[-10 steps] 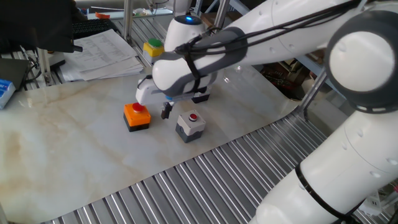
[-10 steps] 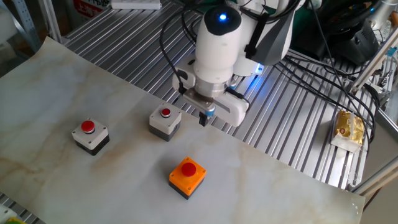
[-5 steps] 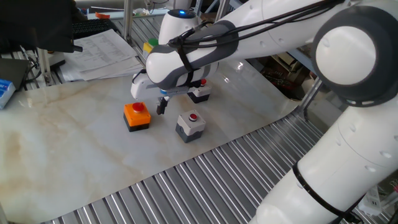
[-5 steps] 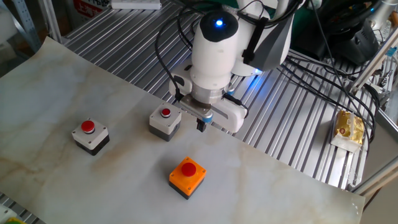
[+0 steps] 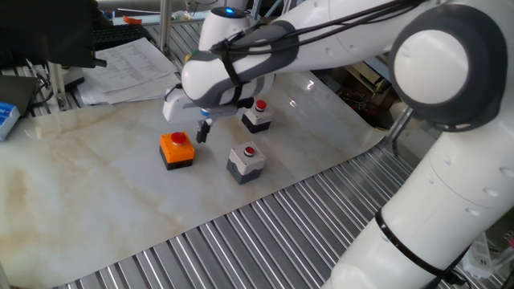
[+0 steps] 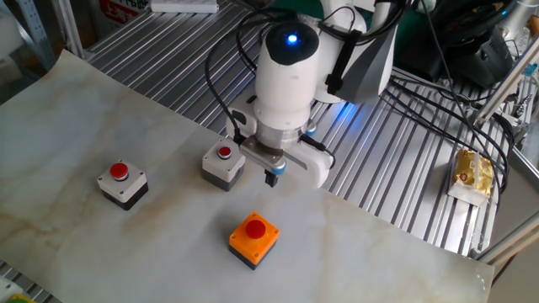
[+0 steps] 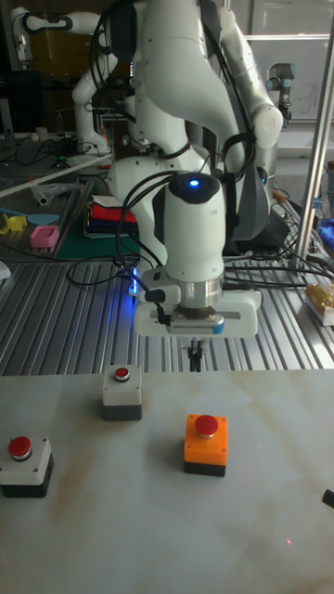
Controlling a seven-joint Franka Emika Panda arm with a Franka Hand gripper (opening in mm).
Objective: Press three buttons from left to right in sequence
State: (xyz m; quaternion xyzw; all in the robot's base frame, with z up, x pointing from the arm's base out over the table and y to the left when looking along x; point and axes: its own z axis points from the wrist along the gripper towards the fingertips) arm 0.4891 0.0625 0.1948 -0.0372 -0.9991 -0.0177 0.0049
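Three red-button boxes stand on the marble sheet. The orange box [image 5: 177, 149] [image 6: 253, 238] [image 7: 205, 444] is leftmost in one fixed view. The grey box [image 5: 246, 160] [image 6: 224, 164] [image 7: 122, 391] is in the middle. The white-topped box [image 5: 258, 116] [image 6: 122, 183] [image 7: 26, 462] is furthest from the orange one. My gripper [image 5: 203, 133] [image 6: 271, 178] [image 7: 194, 357] points down, fingertips together as one narrow tip. It hovers above the sheet between the orange and grey boxes, close beside the orange box, touching neither.
Papers [image 5: 128, 68] lie at the back left and a blue item [image 5: 6, 117] at the left edge. Ribbed metal table [image 5: 241, 233] borders the marble sheet [image 6: 101, 126]. A yellow packet [image 6: 472, 172] lies on the ribs at the right.
The gripper has slid away from the grey box toward the orange box, staying above the sheet. The boxes have not moved.
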